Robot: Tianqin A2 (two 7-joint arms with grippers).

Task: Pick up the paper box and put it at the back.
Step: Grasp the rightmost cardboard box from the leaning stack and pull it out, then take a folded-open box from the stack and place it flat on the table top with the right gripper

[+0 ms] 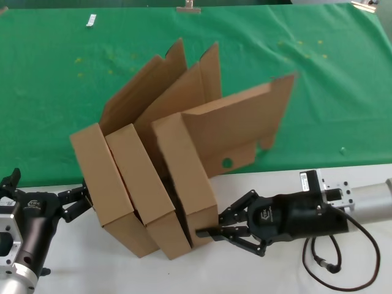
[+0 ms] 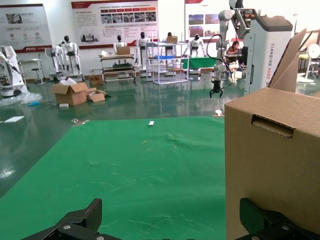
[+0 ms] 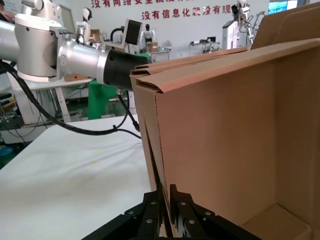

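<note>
Three alike brown paper boxes lean side by side, lids open, across the line between the green cloth [image 1: 306,79] and the white tabletop [image 1: 294,275]. My right gripper [image 1: 203,233] is shut on the front wall of the rightmost box [image 1: 190,177], whose lid has a small round hole [image 1: 227,163]. In the right wrist view the gripper [image 3: 167,202] pinches that thin cardboard wall [image 3: 225,150]. My left gripper [image 1: 81,201] is open beside the leftmost box [image 1: 104,184]. In the left wrist view it [image 2: 172,220] is spread wide, with that box [image 2: 275,160] against one finger.
The middle box [image 1: 147,184] stands tight between the other two. A small white item [image 1: 90,21] and a clip [image 1: 188,7] lie at the cloth's far edge. My right arm's cable [image 1: 324,263] loops on the white tabletop.
</note>
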